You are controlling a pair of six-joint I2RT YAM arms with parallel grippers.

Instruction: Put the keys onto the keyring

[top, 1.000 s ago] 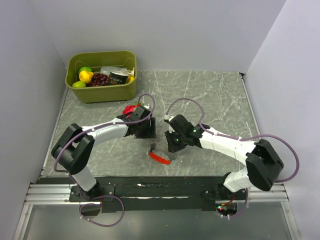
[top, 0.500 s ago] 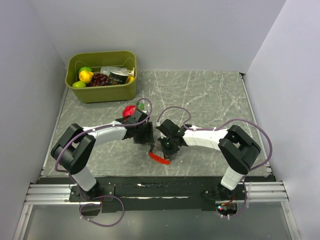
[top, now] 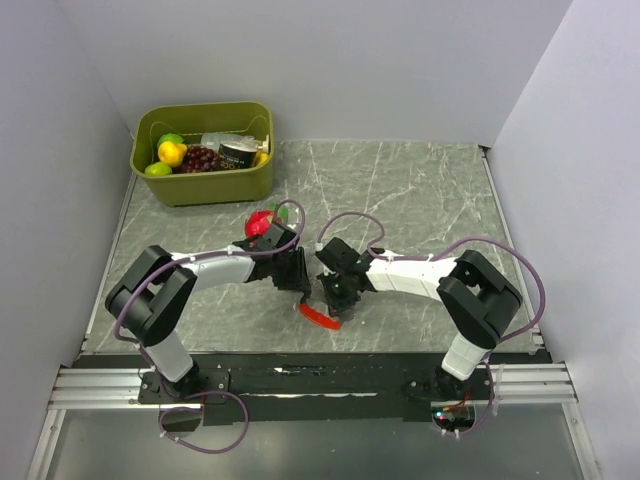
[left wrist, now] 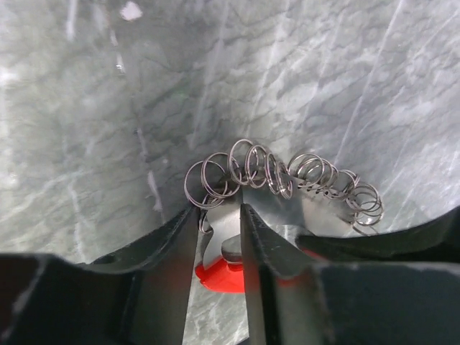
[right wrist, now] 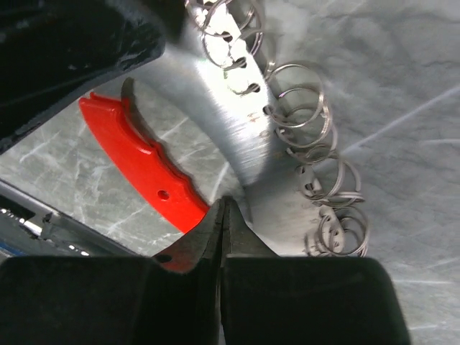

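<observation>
We see the left arm (top: 215, 265) rise from its base, fold at the elbow on the outer left and run its forearm low toward the middle. The right arm (top: 420, 275) mirrors it from the other side. Both wrists tip downward, and the left end effector (top: 303, 292) and the right end effector (top: 331, 295) sit just beside each other above the near part of the table (top: 430, 190). Our left fingers (left wrist: 172, 248) stand a narrow gap apart; we cannot tell whether they press on anything. Our right fingers (right wrist: 287, 302) are closed tight, tip against tip.
</observation>
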